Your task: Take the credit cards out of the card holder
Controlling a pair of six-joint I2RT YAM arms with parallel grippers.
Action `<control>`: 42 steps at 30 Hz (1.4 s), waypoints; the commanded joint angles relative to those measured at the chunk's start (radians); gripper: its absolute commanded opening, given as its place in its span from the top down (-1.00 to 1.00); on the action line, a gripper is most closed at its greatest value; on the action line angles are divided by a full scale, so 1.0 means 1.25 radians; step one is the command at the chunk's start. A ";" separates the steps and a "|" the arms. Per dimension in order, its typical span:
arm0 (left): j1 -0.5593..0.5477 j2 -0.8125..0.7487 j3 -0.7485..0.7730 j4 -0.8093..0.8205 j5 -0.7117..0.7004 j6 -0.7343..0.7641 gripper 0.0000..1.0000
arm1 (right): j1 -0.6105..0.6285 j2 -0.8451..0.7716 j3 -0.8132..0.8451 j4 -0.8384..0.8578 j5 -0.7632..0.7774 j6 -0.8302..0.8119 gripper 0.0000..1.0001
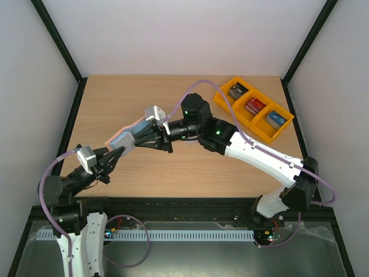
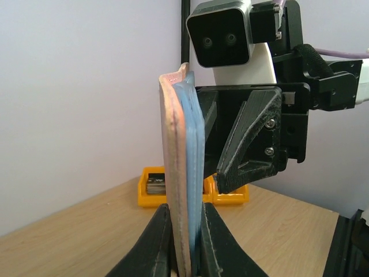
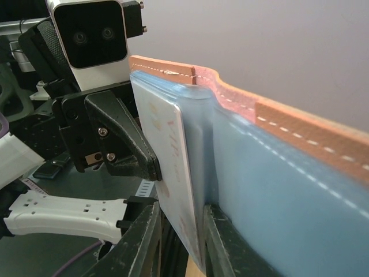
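step: card extraction, judged | left pincer (image 2: 184,249) clenched on card holder (image 2: 179,161) | right pincer (image 3: 180,238) part open around whitish card (image 3: 164,161) | next: close on card, then steady straight pull clear of holder

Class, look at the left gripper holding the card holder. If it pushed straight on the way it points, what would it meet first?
Beyond the card holder that the left gripper clamps, the right gripper comes first: it faces it head-on, part open around a credit card. The gap is unclear.

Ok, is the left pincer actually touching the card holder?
Touching. The left wrist view shows the left pincer shut on the card holder, one finger against its pink side, the other against its blue side.
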 commanded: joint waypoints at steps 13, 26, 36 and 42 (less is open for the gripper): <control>0.001 -0.009 -0.061 0.037 -0.149 -0.108 0.95 | 0.067 -0.114 -0.147 0.223 0.157 0.020 0.48; 0.001 -0.021 -0.136 0.029 -0.209 -0.178 0.96 | 0.060 -0.207 -0.217 0.193 0.239 0.093 0.36; 0.001 0.007 -0.142 -0.051 -0.325 -0.162 0.95 | 0.062 -0.102 -0.166 0.256 0.165 0.249 0.33; 0.001 0.013 -0.139 -0.031 -0.289 -0.173 0.96 | 0.061 0.009 -0.094 0.300 0.174 0.353 0.36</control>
